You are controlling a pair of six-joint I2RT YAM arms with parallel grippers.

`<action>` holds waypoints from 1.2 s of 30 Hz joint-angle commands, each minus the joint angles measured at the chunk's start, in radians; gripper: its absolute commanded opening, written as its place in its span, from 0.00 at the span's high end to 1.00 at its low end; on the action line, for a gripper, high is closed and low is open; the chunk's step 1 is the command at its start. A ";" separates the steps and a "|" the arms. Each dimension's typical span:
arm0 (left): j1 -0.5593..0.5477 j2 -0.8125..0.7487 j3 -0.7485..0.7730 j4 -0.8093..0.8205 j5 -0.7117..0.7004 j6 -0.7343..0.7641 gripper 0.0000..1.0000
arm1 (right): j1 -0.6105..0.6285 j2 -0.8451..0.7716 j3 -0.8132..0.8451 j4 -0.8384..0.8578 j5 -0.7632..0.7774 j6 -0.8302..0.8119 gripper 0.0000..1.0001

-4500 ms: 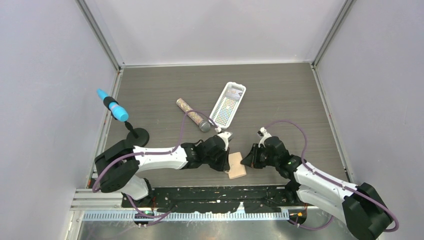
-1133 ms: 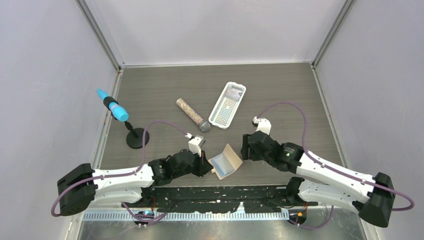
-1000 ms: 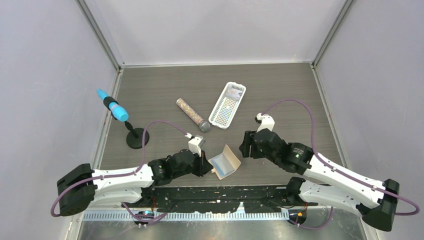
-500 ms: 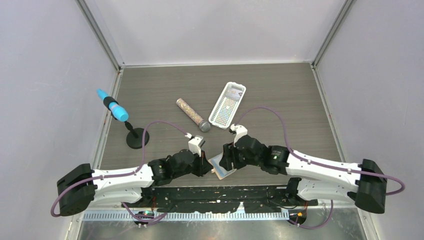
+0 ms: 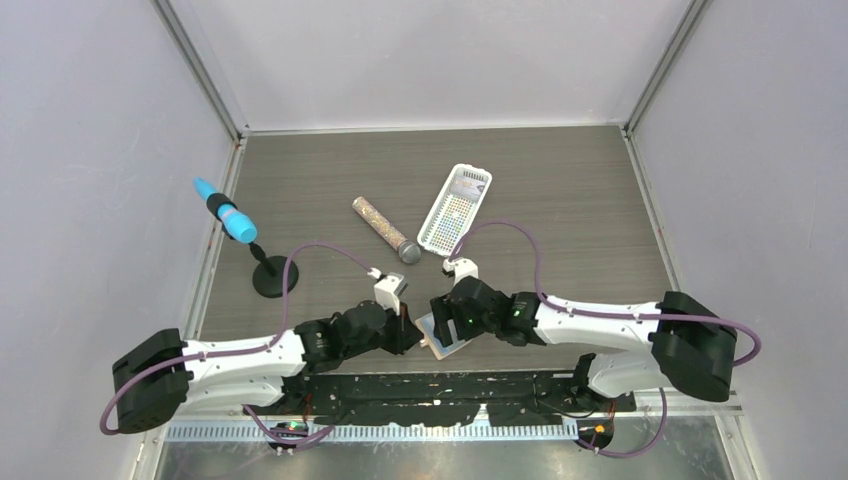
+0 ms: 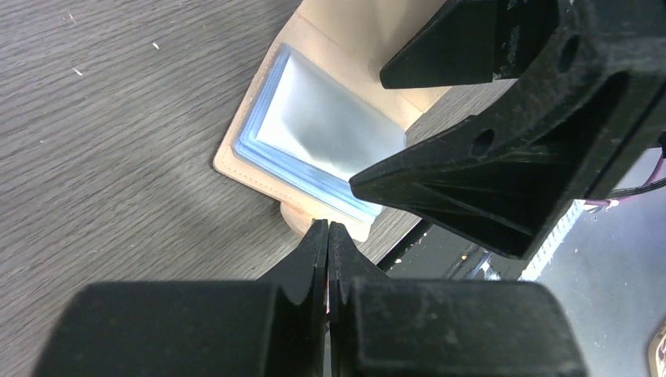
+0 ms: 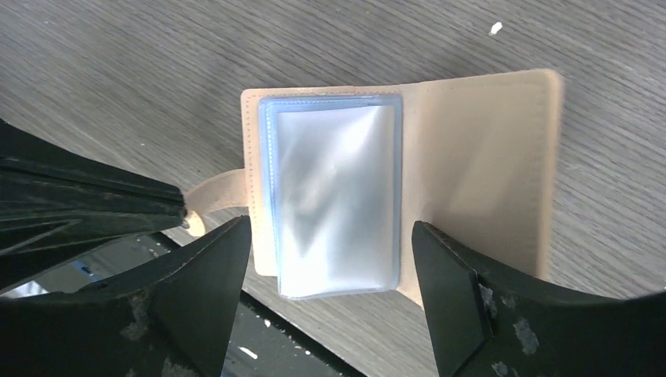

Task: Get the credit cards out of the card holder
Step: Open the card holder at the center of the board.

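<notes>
The tan card holder (image 7: 479, 165) lies open on the table near the front edge, also seen in the top view (image 5: 452, 344). Its shiny bluish-grey pockets (image 7: 334, 196) face up; I cannot make out separate credit cards in them. My left gripper (image 6: 327, 229) is shut on the holder's little tab (image 7: 214, 195) and holds it from the left. My right gripper (image 7: 330, 236) hangs open just above the holder, one jaw on each side of the pocket stack, touching nothing. In the top view the right gripper (image 5: 441, 320) covers most of the holder.
A white slotted basket (image 5: 456, 208) and a glittery tube (image 5: 386, 230) lie further back at mid table. A blue-tipped object on a black stand (image 5: 273, 277) is at the left. The black front rail (image 5: 450, 385) runs just beside the holder.
My right arm has swung left from beside the holder to directly over it, and its jaws have spread wider. The left gripper has kept its hold and shifted a little left.
</notes>
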 commanded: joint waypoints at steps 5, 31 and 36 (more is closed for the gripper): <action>-0.003 -0.014 -0.016 0.028 -0.039 -0.007 1.00 | 0.012 0.044 -0.027 0.078 0.078 -0.013 0.17; -0.003 -0.056 -0.050 -0.021 -0.076 -0.011 1.00 | 0.095 -0.047 0.005 -0.075 0.294 0.080 0.24; -0.003 -0.057 -0.050 -0.031 -0.079 -0.010 1.00 | 0.094 -0.068 0.002 -0.096 0.314 0.082 0.27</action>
